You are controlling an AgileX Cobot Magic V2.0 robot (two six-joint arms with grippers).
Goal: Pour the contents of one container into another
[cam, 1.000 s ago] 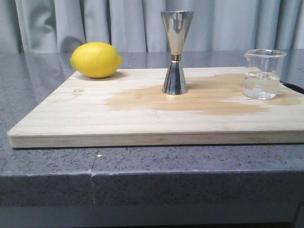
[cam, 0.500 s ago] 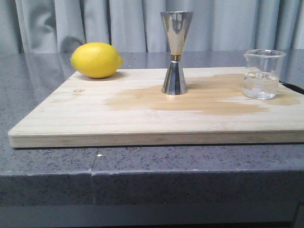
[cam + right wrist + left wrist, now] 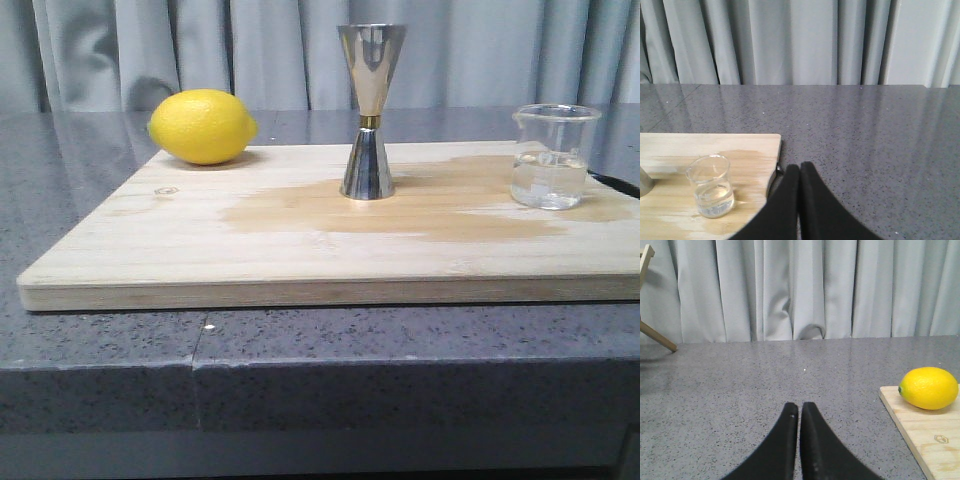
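Grey speckled stone countertop point(image 3: 100, 345), with one pale wooden board point(image 3: 200, 250) flat on it.

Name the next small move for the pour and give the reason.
Probably open the right gripper and reach toward the beaker. It stands untouched, part full of clear liquid, on the board's right side nearest that arm, and both grippers look shut and empty off the board. The jigger waits upright mid-board.

Open board point(image 3: 200, 250) between lemon point(image 3: 202, 126) and jigger point(image 3: 370, 110), wide gap from jigger to beaker point(image 3: 553, 156), nothing above either
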